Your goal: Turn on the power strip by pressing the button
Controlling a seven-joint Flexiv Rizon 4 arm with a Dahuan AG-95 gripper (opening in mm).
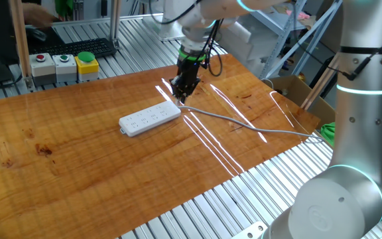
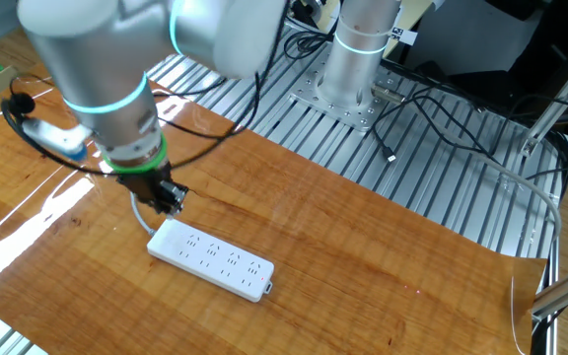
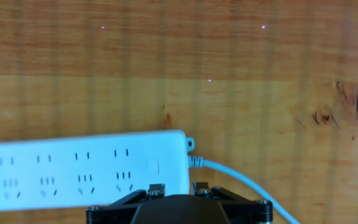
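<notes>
Power strip beneath your gripper, finger state indiscernible: descend off the button near the cable end and it skids.

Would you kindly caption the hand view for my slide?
Long flat white plastic power strip with thin grey cable on the wooden table, seen from the gripper.

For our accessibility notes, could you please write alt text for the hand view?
A white power strip lies flat on a wooden table, its socket holes facing up and a thin grey cable leaving its right end. The dark claw fills the bottom edge, just above the strip's cable end.
</notes>
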